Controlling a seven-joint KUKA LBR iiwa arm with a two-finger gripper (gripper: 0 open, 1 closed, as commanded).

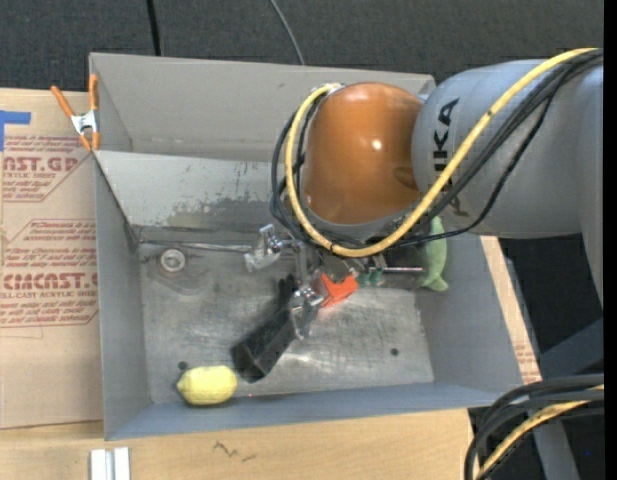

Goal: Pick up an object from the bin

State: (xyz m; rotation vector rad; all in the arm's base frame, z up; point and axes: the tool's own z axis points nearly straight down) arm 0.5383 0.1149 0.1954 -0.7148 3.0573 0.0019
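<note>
The end effector [304,306], its opening impossible to tell, hung at the upper end of a black bar [260,348] on the floor of the bin [188,183], an orange piece [339,288] just beside it, a yellow lump [208,385] nearer the front wall.

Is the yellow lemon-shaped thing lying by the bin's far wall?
No, the yellow lemon-shaped thing lies in the near left corner of the bin, close to its front wall.

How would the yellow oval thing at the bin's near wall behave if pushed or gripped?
The yellow oval thing looks rounded, so it would probably roll when pushed. Its smooth curve might slip out of a grip. The near wall beside it may stop its rolling.
</note>
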